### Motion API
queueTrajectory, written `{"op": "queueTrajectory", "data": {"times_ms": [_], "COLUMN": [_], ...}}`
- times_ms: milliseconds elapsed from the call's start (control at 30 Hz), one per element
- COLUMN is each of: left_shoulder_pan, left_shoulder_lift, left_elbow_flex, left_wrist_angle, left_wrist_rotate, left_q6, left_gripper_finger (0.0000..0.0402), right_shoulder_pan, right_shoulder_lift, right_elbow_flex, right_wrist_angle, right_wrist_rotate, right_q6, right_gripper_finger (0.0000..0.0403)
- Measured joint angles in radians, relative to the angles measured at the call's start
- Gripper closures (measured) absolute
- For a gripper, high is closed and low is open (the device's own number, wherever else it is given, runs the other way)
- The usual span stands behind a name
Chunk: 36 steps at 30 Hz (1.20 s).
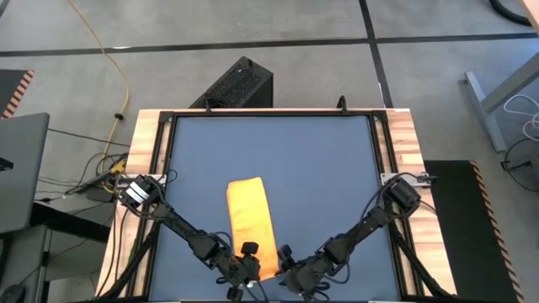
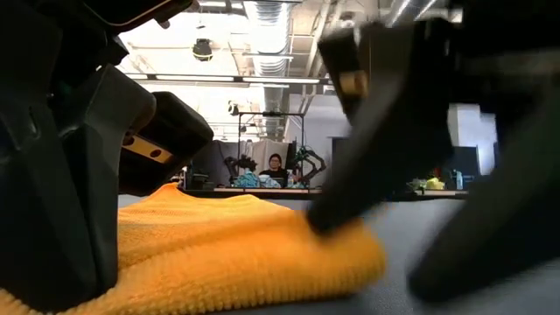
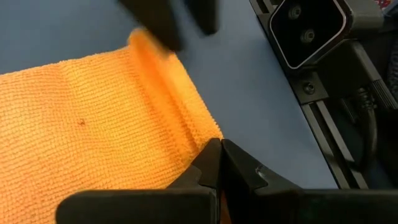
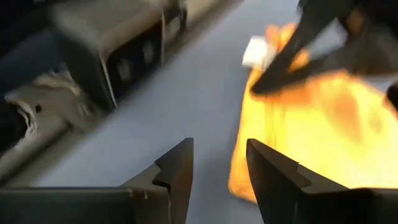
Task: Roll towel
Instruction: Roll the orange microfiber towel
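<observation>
towel [image 1: 251,223] flat, lower centre | left gripper [image 1: 246,268] pressed together at its near edge | right gripper [image 1: 289,271] spread, beside, empty

Wood-edged table [image 1: 150,143] — blue mat [image 1: 278,151]; yellow towel [image 1: 250,217] on it.

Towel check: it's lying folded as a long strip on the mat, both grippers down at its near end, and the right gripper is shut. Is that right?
Not quite. The right gripper is open: the right wrist view shows a clear gap between its fingers, beside the towel. The rest holds: the towel lies as a long strip on the mat, with both grippers at its near end and the left gripper shut.
</observation>
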Motion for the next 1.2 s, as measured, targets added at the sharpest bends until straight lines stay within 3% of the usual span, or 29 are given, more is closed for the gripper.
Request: {"op": "queueTrajectory", "data": {"times_ms": [467,767,900,1100,1200], "left_shoulder_pan": [-0.004,-0.004,-0.004,-0.004,-0.004], "left_shoulder_lift": [0.001,0.001,0.000,-0.006,-0.023], "left_elbow_flex": [0.000,0.000,0.000,0.000,-0.001], "left_wrist_angle": [0.002,0.003,0.003,0.006,0.003], "left_wrist_rotate": [-0.001,0.001,0.002,0.001,-0.009], "left_q6": [0.000,0.000,0.013,0.027,0.043], "left_gripper_finger": [0.0401,0.0401,0.0401,0.0401,0.0401], "right_shoulder_pan": [-0.014,-0.038,-0.044,-0.037,-0.034], "right_shoulder_lift": [0.009,0.010,0.010,0.009,0.009], "right_elbow_flex": [-0.001,-0.001,-0.001,0.000,0.000], "right_wrist_angle": [-0.024,-0.038,-0.066,-0.079,-0.079], "right_wrist_rotate": [0.046,0.049,0.049,0.050,0.031], "right_q6": [0.011,0.114,0.183,0.288,0.378], "right_gripper_finger": [0.0239,0.0245,0.0282,0.0378,0.0386]}}
